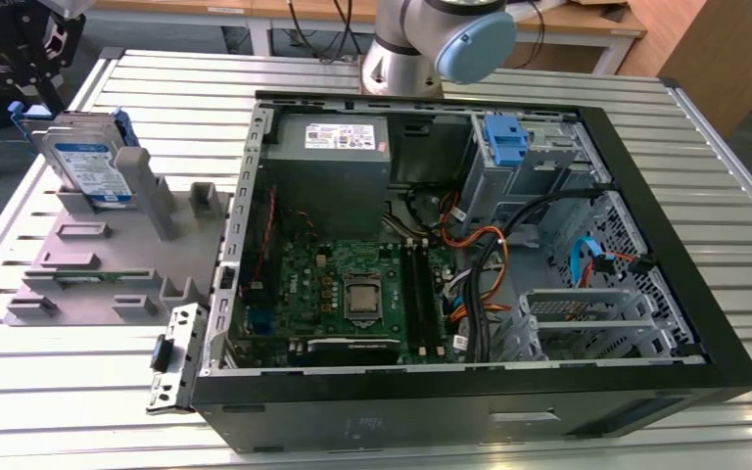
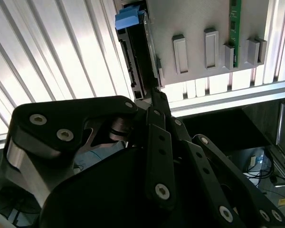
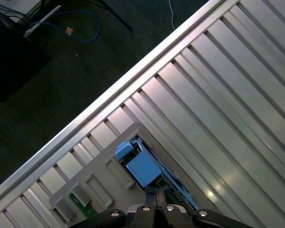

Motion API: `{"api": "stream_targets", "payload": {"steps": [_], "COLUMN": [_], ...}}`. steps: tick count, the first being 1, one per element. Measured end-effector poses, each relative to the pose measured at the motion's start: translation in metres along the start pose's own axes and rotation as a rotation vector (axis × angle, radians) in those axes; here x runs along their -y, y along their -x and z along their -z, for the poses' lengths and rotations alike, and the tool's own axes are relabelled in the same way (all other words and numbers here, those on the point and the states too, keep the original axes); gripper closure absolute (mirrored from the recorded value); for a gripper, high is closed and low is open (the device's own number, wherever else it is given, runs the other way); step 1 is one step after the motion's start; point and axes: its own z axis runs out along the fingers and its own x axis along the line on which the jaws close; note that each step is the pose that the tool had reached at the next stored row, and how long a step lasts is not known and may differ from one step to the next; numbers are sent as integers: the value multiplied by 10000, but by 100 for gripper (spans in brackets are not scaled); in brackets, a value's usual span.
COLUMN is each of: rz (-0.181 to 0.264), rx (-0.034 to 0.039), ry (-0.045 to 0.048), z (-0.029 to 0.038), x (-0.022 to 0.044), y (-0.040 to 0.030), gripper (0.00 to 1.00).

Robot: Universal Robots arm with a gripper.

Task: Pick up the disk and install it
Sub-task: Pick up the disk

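The disk [image 1: 93,166], silver-grey with a white and blue label in a blue carrier, stands upright in a slot of the grey holder [image 1: 102,255] at the exterior view's left. My black gripper [image 1: 30,88] hangs right above its top edge. In the second wrist view the disk [image 2: 135,61] shows edge-on, with the gripper [image 2: 156,92] at its near end. The first wrist view shows the disk's blue carrier [image 3: 142,168] just beyond the gripper [image 3: 155,192]. The fingertips lie together with nothing seen between them. Whether they touch the disk is unclear.
An open computer case [image 1: 728,323] lies on the slatted metal table [image 1: 63,392], holding a motherboard, cables, a grey power supply box [image 1: 330,157] and a drive bay with a blue latch [image 1: 504,137]. The arm's base [image 1: 422,44] stands behind it. A green memory stick [image 2: 235,28] sits in the holder.
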Motion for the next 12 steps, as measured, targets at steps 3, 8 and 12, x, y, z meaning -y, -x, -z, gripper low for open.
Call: {"api": "stream_targets", "payload": {"steps": [3,8,12], "rz": [2,2,10], "rx": [0,0,0], "ry": [1,0,0], "z": [0,0,0], "x": [0,0,0], "y": [0,0,0], "gripper": [89,89,89]}}
